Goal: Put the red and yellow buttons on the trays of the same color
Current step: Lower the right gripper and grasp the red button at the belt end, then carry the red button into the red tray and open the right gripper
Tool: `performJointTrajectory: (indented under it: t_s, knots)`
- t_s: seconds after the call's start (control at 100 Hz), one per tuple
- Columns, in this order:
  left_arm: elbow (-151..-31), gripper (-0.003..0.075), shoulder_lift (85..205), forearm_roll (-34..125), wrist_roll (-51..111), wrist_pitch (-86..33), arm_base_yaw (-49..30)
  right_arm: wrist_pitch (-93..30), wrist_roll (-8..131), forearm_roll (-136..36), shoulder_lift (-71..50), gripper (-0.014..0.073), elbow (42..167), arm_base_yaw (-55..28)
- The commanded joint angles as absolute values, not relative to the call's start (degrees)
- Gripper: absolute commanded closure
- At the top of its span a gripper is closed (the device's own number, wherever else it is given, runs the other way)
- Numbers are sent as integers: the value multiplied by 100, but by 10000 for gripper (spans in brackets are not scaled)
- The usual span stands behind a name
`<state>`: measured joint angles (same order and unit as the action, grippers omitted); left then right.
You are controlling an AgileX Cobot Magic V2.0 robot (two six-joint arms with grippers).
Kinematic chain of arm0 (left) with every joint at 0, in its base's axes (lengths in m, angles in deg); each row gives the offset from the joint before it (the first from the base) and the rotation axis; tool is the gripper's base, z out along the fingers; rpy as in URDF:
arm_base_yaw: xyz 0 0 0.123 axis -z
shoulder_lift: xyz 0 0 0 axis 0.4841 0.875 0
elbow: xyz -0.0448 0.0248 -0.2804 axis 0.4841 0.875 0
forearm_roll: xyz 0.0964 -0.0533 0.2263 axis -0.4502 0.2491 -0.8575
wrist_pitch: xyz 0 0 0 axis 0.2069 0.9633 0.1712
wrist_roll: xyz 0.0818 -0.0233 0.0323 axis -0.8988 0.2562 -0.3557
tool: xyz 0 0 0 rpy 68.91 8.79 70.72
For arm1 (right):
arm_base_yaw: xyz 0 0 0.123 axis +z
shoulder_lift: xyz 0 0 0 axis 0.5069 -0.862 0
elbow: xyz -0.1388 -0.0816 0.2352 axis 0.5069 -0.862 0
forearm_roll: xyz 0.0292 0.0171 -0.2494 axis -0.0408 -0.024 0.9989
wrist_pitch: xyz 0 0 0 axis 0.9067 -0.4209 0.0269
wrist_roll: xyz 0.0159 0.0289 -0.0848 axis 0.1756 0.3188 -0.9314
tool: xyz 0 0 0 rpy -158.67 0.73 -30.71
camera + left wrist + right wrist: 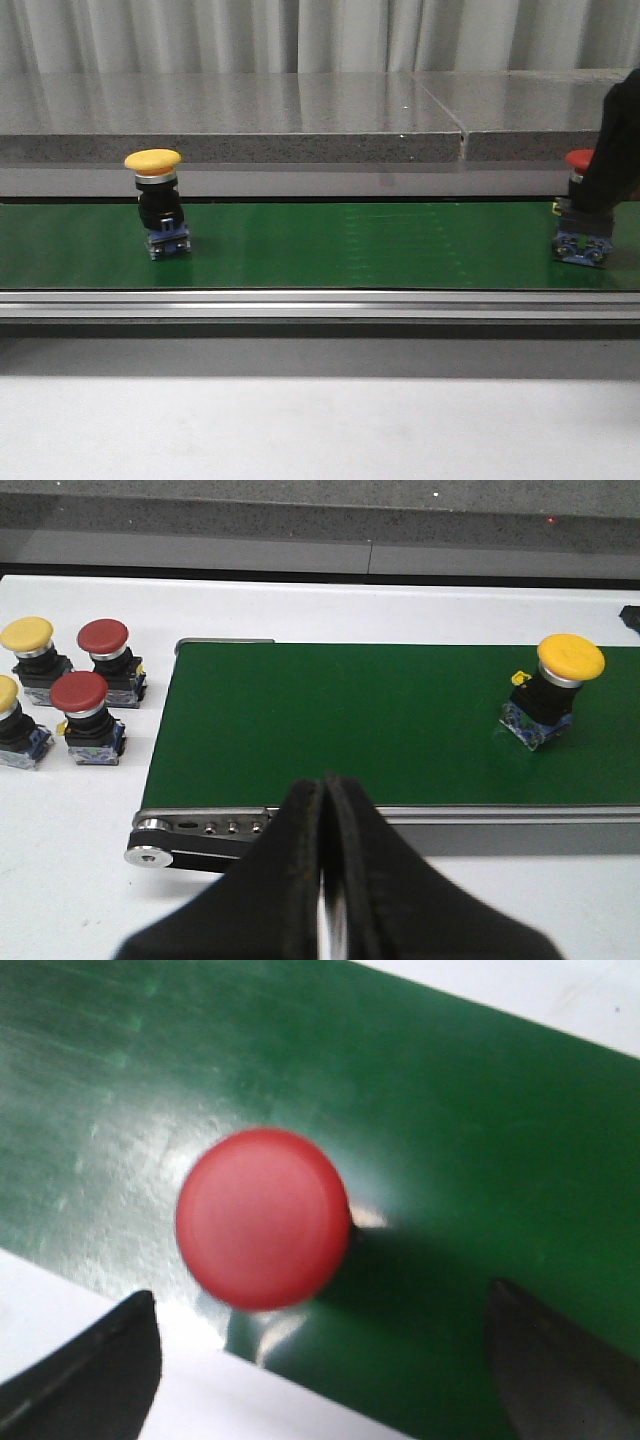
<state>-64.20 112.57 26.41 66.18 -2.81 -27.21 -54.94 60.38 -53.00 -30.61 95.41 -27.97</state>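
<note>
Front view. A green belt [350, 245] runs across the frame with a grey stone ledge [250, 120] behind it. A yellow button [156, 200] stands upright on the belt at the left, cap up, black body on a blue base. At the far right edge a red button [580, 215] stands on the belt, its cap partly hidden by the dark right arm [615, 140] that comes down over it. Gripper fingers are not distinguishable here; cannot tell from this view whether they touch the button. The two buttons are well apart. No tray shows in this view.

Left wrist view. The left gripper [324, 880] sits in the foreground, its two black fingers [290, 870] pressed together with only a thin seam between them, holding nothing. Beyond them lies the belt [380, 720], its roller end [150, 852] near the fingers. The yellow button [550, 690] stands on the belt, slightly tilted. Off the belt end, on the white table [100, 830], is a cluster of spare buttons: two red ones [95, 675] and two yellow ones [30, 655], one yellow cut by the frame edge.

Right wrist view. The right gripper [320, 1355] is spread wide, one dark fingertip [95, 1370] at each lower corner. The red button [263, 1218] is seen cap-on, blurred, on the belt [480, 1140] close to its edge, between the fingers but touching neither. White table [60, 1300] shows past the belt edge.
</note>
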Motion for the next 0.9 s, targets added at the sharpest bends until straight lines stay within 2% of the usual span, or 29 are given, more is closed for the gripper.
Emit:
performJointTrajectory:
  t_s: [0.0,0.08,0.15,0.22,0.39,0.46,0.63,0.89]
  knots:
    - [-6580,739,11283,2723,6630,-702,-2678,-5066,5966,-5393,-3117,-49,9845,-2783]
    - [-6580,739,11283,2723,6630,-702,-2678,-5041,5966,-5295,-3307,-43,9978,-2783]
    - [-6580,739,11283,2723,6630,-702,-2678,-5059,5966,-5225,-3451,13,10070,-2783]
    - [-6580,739,11283,2723,6630,-702,-2678,-5073,5966,-5216,-3562,123,10119,-2783]
    - [-6580,739,11283,2723,6630,-702,-2678,-5507,5966,-5216,-3594,464,10245,-2789]
    - [-6580,739,11283,2723,6630,-702,-2678,-5740,5966,-5211,-3544,538,10379,-2789]
    - [-6580,739,11283,2723,6630,-712,-2678,-6196,5971,-5175,-3473,547,11059,-3131]
    - [-6580,739,11283,2723,6630,-712,-2678,-6380,5971,-5175,-3879,547,12225,-4466]
